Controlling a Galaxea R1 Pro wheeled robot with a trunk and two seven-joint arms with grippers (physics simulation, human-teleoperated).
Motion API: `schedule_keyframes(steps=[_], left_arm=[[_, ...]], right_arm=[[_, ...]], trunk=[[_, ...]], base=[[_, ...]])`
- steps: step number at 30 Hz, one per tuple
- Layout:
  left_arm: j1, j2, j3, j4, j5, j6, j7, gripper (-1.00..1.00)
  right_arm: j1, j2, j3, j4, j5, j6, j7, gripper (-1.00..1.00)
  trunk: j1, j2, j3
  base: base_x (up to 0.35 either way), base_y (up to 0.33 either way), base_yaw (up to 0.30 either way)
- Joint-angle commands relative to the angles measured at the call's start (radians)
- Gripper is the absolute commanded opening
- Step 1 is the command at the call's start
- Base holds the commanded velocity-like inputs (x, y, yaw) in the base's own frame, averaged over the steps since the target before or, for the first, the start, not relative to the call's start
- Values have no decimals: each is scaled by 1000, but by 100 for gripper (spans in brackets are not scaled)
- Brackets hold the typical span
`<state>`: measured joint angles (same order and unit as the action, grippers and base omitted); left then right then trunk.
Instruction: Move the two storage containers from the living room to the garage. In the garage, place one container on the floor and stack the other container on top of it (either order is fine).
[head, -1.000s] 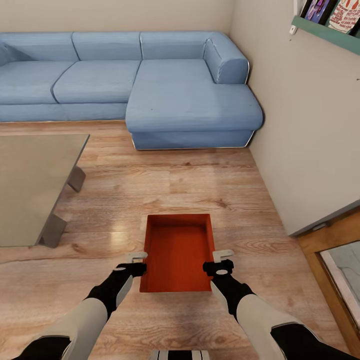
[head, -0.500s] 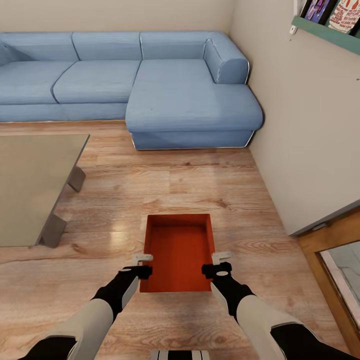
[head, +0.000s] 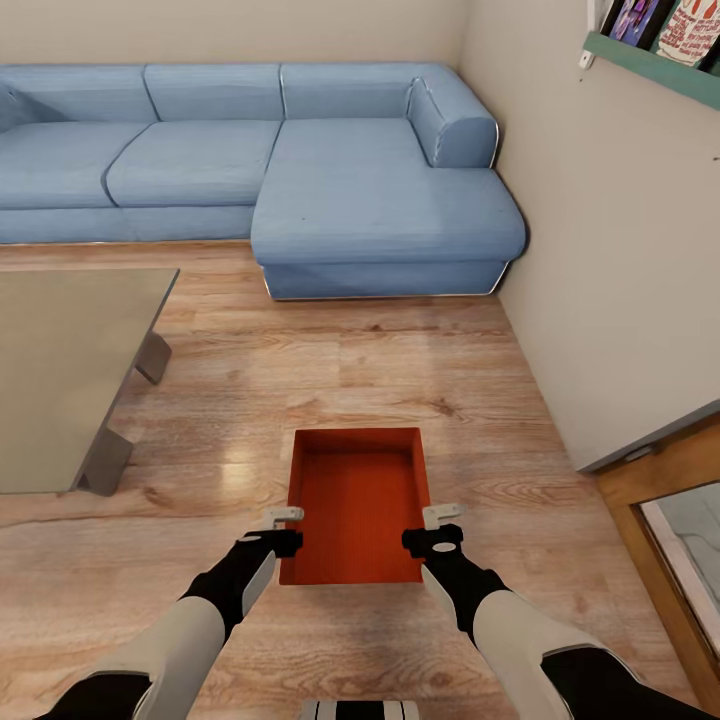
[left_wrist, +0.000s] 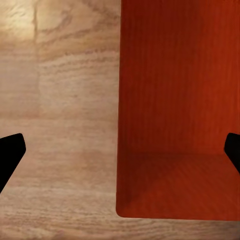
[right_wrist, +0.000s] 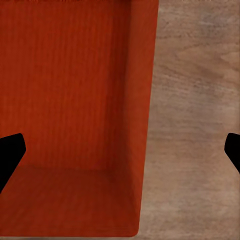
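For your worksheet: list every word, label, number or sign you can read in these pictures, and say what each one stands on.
Nothing can be read for certain.
Printed covers on the wall shelf: lettering shows, too small and blurred to read.
Storage container, sofa, table, wood floor: no text.

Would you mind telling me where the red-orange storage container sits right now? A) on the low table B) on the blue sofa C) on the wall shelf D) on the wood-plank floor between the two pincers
D: the storage container rests on the wood-plank floor, with the left pincer and right pincer open astride its side walls.
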<state>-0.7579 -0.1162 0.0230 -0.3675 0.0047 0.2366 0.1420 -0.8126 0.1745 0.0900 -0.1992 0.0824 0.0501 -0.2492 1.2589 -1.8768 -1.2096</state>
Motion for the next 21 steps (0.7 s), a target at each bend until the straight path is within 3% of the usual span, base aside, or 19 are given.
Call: schedule_keyframes(steps=[1,8,21], left_arm=[[0,0,2,-3,0,6,0,100],[0,-1,7,-4,2,-2,1,100],[0,-2,4,7,5,1,5,100]], right_arm=[[0,0,5,0,9,5,-6,100],[0,0,5,-1,10,3,-6,100],[0,0,5,2,8,2,-6,100]], trunk=[[0,0,-1],[0,0,-1],[0,0,-1]], base=[[0,0,0],[111,5,0],[6,0,0]])
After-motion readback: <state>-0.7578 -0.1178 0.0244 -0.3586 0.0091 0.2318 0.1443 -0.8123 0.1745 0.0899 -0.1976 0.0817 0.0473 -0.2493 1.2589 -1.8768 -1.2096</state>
